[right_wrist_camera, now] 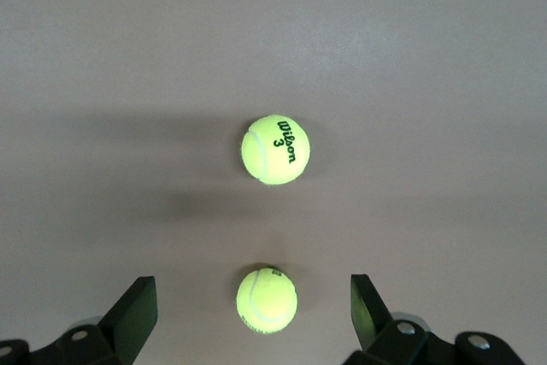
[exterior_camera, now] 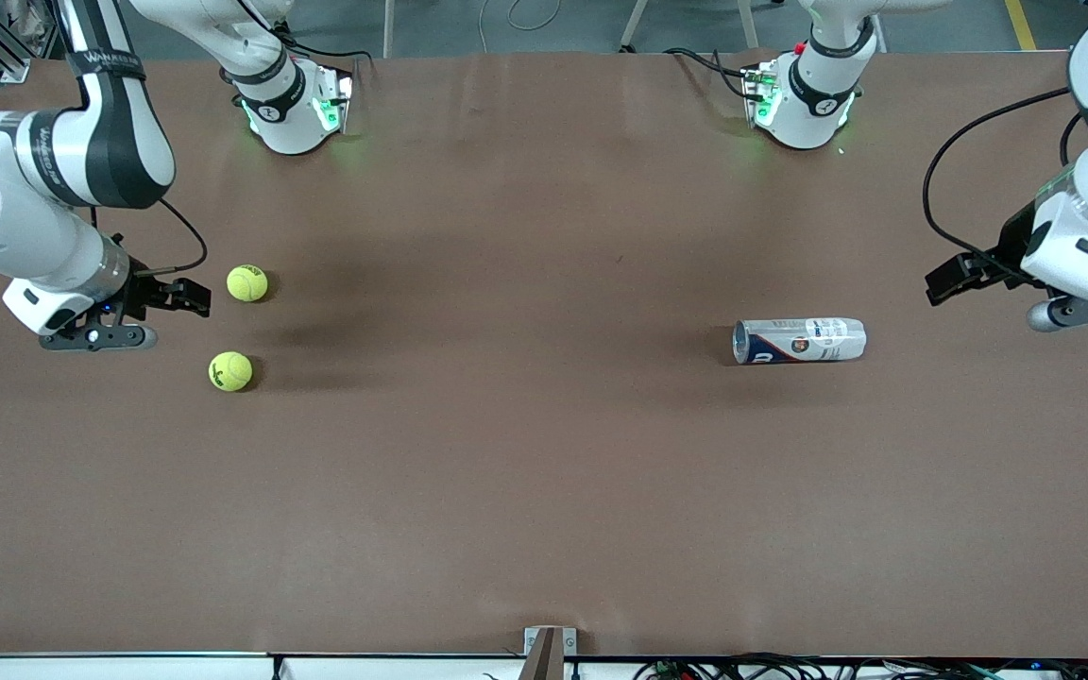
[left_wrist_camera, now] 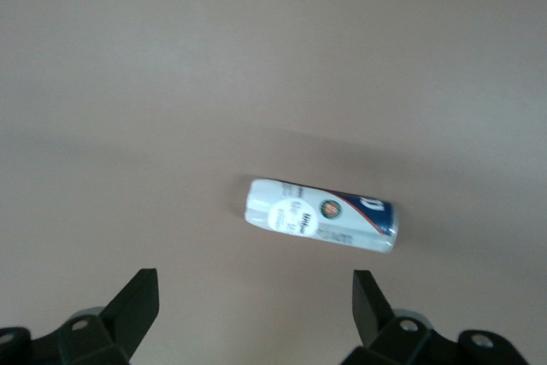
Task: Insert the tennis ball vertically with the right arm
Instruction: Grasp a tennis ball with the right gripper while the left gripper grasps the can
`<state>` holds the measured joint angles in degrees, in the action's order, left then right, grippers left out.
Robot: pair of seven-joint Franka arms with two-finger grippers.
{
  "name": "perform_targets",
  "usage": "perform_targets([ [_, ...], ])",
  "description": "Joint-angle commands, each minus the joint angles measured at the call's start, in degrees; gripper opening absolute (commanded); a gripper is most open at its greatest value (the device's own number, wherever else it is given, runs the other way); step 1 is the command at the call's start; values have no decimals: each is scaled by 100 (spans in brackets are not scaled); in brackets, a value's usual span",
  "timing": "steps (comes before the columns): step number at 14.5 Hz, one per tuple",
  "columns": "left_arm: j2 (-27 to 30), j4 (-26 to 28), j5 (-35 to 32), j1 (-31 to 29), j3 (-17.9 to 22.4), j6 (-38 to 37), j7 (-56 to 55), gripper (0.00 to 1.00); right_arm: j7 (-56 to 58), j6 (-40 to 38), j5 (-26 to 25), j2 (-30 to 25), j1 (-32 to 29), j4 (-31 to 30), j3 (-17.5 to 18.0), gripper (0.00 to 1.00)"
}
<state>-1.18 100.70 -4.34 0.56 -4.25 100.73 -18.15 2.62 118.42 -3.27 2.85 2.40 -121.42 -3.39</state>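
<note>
Two tennis balls sit beside the right gripper, its fingers spread and empty. The ball can lies on its side, well apart, near the moving left gripper, also spread wide, mouth toward the balls.

You have a broad, matte brown table filling most of the frame. At the bottom edge, dead centre, you'll see a small grey metal bracket. Tangled black cables run along the bottom strip beside it. A grey floor shows along the top.
</note>
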Motion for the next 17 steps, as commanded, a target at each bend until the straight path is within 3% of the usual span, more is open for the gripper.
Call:
perform_targets([
  [1, 162, 537, -269, -21, -32, 473, -495, 100, -33, 364, 63, 408, -108, -22, 40, 100],
  [3, 153, 801, -400, -39, -23, 702, -1082, 100, -33, 567, 63, 680, -187, 13, 40, 100],
  [5, 153, 1222, -961, -4, -49, 1052, -1785, 100, -24, 778, 142, 909, -205, 75, 40, 100],
  [9, -39, 2058, -1805, -12, -278, 2072, -3999, 100, -24, 1033, 160, 1384, -240, 268, 40, 100],
  [17, -1708, 1287, -2782, 401, -357, 2294, -8226, 100, -24, 1605, 160, 2017, -240, 365, 49, 100],
])
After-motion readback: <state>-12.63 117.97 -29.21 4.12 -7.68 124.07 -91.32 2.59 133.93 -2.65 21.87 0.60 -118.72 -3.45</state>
